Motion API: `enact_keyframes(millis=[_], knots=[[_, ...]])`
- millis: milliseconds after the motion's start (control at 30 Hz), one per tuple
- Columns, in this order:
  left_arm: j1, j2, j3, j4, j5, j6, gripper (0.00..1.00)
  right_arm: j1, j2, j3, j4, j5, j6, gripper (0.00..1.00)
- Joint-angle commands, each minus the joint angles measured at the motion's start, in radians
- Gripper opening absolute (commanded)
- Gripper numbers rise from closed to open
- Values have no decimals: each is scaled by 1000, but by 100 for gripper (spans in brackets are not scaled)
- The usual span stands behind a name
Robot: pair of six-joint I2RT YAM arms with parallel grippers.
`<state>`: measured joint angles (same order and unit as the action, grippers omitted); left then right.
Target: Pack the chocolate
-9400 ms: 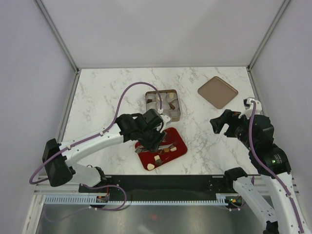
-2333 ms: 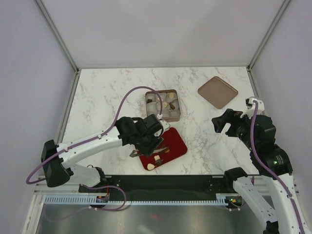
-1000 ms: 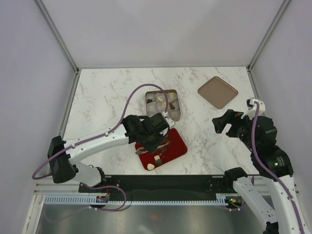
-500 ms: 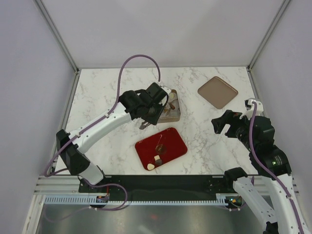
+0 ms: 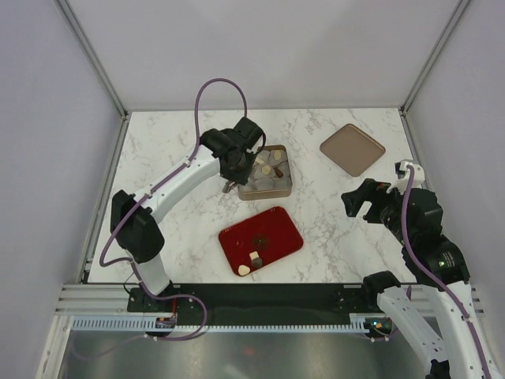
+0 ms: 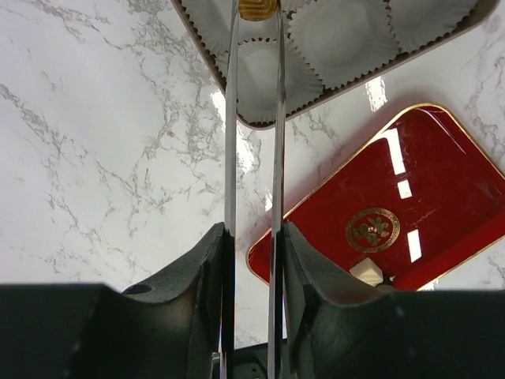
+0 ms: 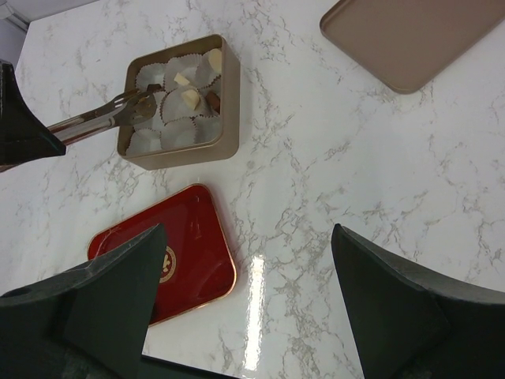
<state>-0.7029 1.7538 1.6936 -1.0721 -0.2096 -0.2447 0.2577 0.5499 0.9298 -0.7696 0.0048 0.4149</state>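
**A:** From above, where is the chocolate [image 5: 245,270]?

**B:** In 2 places. 3 pieces lie at the lower left of the red tray [image 5: 280,229], low in the centre of the frame. Others sit in the gold box [image 5: 264,195] just above it, where my left gripper [image 5: 249,170] hangs over the left side. My right gripper [image 5: 357,202] is at the right, well apart, jaws wide and empty.

**A:** And your left wrist view?

**B:** My long thin jaws stand narrow, pinching 1 tan piece [image 6: 258,7] at the top edge, above the paper cups [image 6: 341,39]. I judge it light, hard, slick and easily chipped, so a gentle hold across its sides suits it.

**A:** Right wrist view?

**B:** At the upper left, 4 pieces lie in the box: 3 pale and 1 dark brown piece [image 7: 213,99]. 1 lid [image 7: 410,39] lies at the upper right.
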Motion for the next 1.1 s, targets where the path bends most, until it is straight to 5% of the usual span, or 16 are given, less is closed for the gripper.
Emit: enact_keyframes(millis=[0,767,1067], knots=[[23,7,47,21,-17,39,36,-1,4,15,36,-2,-1,94],[39,-22,52,11,-59,61,51,0,10,12,38,-2,1,94],[16,-195,-1,-8,101,99,50,0,16,10,29,-3,-1,94]])
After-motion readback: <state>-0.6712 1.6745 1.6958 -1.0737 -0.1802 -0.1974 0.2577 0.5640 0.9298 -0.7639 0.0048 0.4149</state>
